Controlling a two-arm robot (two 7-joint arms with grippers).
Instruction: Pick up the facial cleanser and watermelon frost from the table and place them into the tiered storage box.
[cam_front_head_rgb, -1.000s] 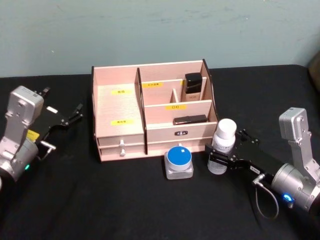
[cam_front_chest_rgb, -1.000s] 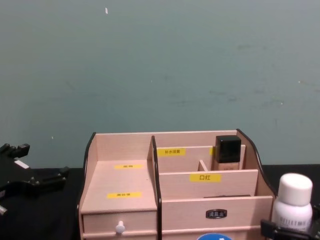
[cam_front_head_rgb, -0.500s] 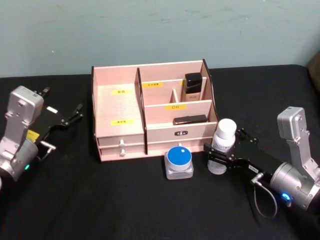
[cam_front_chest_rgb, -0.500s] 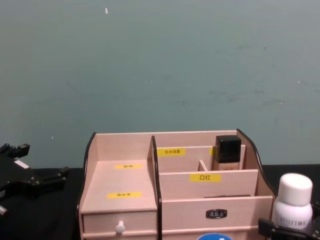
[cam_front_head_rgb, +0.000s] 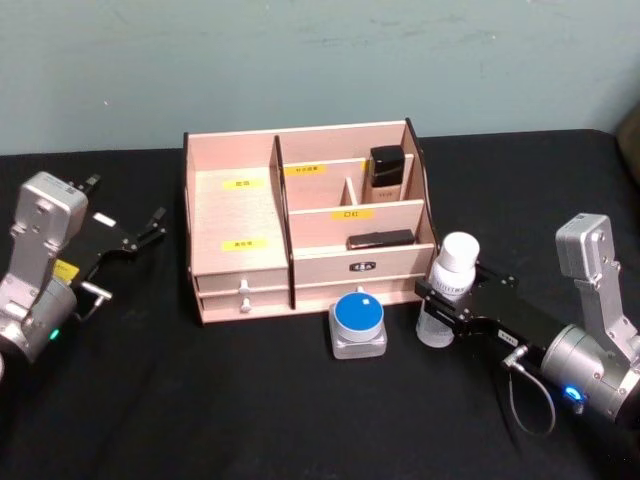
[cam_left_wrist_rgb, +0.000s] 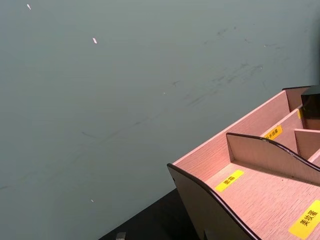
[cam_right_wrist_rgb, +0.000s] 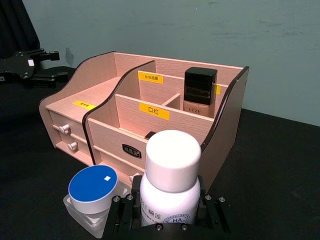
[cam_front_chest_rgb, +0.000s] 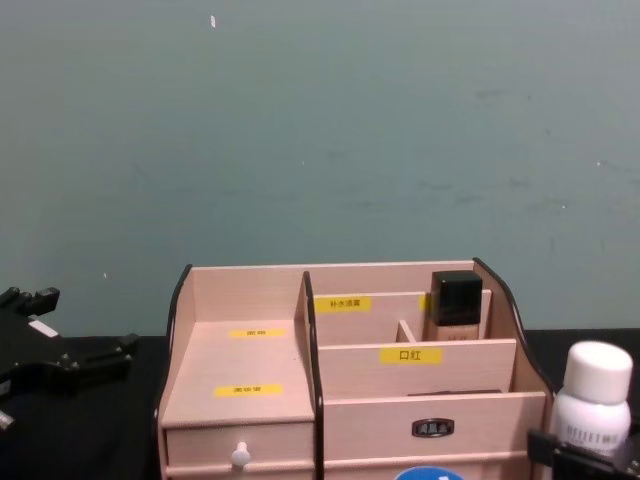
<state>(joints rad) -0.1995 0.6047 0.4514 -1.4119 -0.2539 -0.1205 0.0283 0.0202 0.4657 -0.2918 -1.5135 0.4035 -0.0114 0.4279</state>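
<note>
One black table, teal wall behind; right claw grips facial cleanser, left claw idle.

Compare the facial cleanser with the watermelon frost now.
The facial cleanser is tall and narrow; the watermelon frost is squat and wider. The cleanser is white, cap included; the frost is clear with a blue lid. The right gripper is shut on the cleanser; the frost stands free on the table. Both stand before the tiered storage box, not in it. The left gripper is parked left of the box.
</note>
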